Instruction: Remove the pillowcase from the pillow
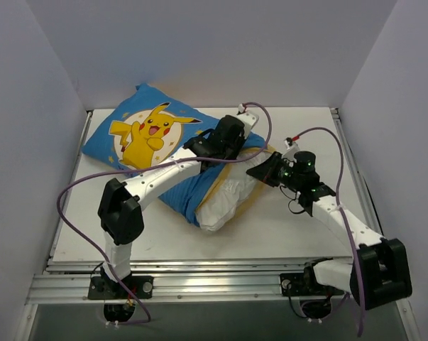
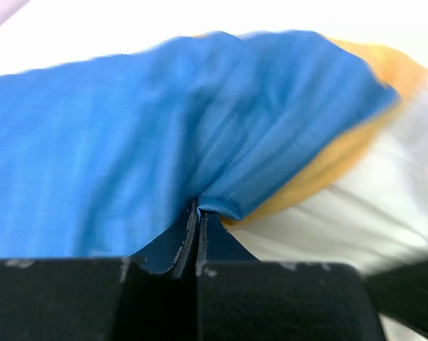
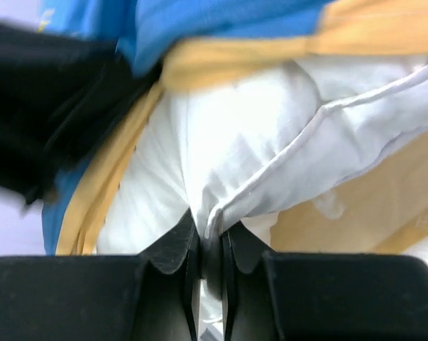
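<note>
- White pillow (image 1: 226, 197) lay on the table (image 1: 292, 231), its bare end nearest my bases, poking out of the case's open mouth.
- My right gripper (image 3: 210, 226) was clamped on a fold of that pillow by a piped seam, jaws almost together with white fabric between.
- My left gripper (image 2: 198, 212) was pinched tight on a blue fold of the pillowcase (image 2: 114, 142), just beside the yellow lining (image 2: 341, 149).
- Pillowcase was bunched around the pillow's middle, lining showing at the rim.
- Farthest, the Pikachu print (image 1: 148, 135) end sat toward the far left corner.
</note>
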Available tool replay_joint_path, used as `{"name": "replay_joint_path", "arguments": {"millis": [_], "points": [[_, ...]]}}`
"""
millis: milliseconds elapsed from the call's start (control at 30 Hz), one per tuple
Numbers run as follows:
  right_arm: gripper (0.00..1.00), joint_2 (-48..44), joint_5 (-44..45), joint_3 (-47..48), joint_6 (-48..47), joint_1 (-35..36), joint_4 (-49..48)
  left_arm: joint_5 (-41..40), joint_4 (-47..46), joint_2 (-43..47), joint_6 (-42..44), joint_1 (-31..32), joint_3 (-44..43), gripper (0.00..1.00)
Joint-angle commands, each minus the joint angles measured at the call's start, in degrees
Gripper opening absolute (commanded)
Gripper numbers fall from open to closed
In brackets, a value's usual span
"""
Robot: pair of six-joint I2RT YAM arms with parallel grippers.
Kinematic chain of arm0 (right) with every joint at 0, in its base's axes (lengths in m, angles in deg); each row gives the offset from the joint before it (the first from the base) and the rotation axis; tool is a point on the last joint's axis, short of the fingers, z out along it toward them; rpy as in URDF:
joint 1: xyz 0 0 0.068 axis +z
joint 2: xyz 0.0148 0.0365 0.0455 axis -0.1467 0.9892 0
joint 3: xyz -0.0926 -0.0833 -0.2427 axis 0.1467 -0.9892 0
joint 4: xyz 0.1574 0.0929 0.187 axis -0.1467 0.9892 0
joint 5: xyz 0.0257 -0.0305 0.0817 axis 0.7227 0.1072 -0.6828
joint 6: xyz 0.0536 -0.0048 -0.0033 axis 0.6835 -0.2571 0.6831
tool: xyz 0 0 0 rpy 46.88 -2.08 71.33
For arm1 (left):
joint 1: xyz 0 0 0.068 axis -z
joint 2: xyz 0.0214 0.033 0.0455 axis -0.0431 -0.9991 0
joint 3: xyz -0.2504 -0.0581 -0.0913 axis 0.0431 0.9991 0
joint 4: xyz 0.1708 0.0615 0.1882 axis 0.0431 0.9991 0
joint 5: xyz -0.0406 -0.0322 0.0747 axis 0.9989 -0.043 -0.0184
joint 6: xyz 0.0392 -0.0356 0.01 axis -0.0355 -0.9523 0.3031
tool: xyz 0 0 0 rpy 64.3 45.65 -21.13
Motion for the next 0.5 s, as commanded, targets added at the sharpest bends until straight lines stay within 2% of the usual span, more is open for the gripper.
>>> {"name": "replay_joint_path", "arguments": {"millis": [0, 133, 267, 367, 433, 467], "points": [[0.0, -13.4, -10.0, 8.4, -2.3, -1.8, 11.1, -14.5, 0.7, 3.3, -1.8, -6.9, -2.4, 0.02], [0.0, -19.3, -13.5, 11.1, -4.6, -4.8, 20.0, -24.7, 2.0, 4.2, -1.9, -9.6, -2.4, 0.02], [0.0, -22.6, -14.5, 11.2, -6.9, -4.9, 25.9, -26.8, 3.2, 4.2, -3.2, -11.8, -1.9, 0.02], [0.0, -25.2, -16.1, 10.0, -7.3, -4.8, 29.0, -26.4, 4.0, 3.8, -4.7, -11.8, -0.3, 0.02], [0.0, -26.5, -17.2, 9.7, -8.6, -4.8, 31.5, -22.7, 3.8, 4.3, -5.9, -11.6, 1.3, 0.02], [0.0, -26.7, -17.1, 10.0, -11.4, -4.7, 33.1, -19.1, 1.3, 6.0, -6.1, -11.3, 4.8, 0.02]]}}
